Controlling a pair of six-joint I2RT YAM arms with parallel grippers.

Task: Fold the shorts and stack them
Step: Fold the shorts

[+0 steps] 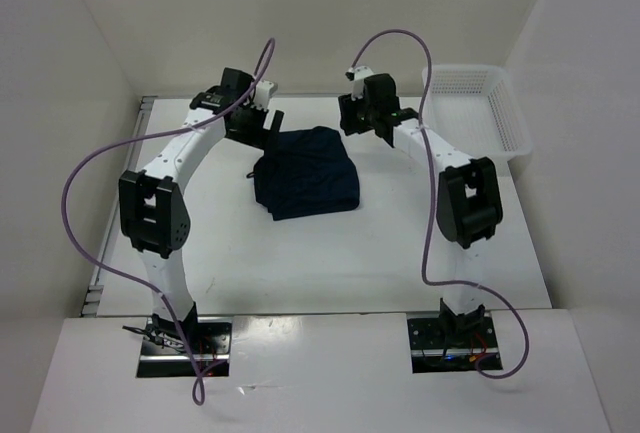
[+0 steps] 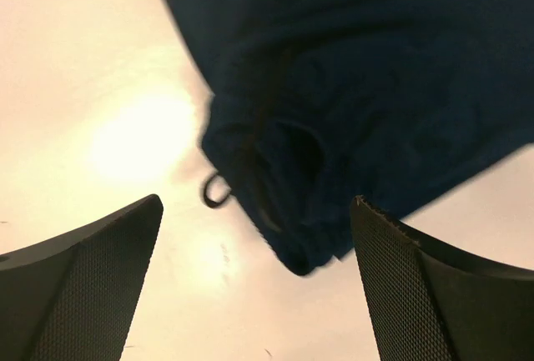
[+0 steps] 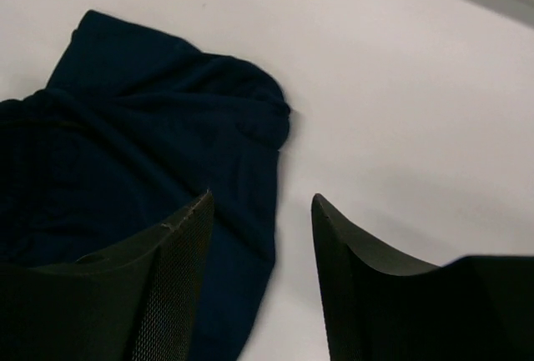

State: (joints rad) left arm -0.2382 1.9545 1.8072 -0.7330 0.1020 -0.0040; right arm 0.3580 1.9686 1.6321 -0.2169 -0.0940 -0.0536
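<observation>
1. The shorts (image 1: 306,173) lie on the white table (image 1: 300,263). They are folded into a thick dark blue square, approx. mid-table & a bit toward the far side, btwn the two arms.
2. The left gripper (image 1: 272,125) is just beside the far left corner of the shorts. Its jaws are spread wide & hold nothing.
3. Left wrist cam: the left gripper (image 2: 257,211) hangs above a bunched edge of the shorts (image 2: 375,86). Both black fingers (image 2: 92,269) are off the cloth. A small loop of drawstring (image 2: 215,192) pokes out onto the table (image 2: 100,86).
4. The right gripper (image 1: 385,125) is near the far right corner of the shorts. Its jaws are apart w/ nothing pinched btwn them.
5. Right wrist cam: the right gripper (image 3: 263,203) is over the side edge of the shorts (image 3: 125,144). The cloth is on the left of the pic & bare table (image 3: 400,86) is on the right.
6. A white mesh basket (image 1: 505,118) sits at the far right corner of the table, well apart from the shorts.
7. A purple cable (image 1: 75,193) loops off each arm.
</observation>
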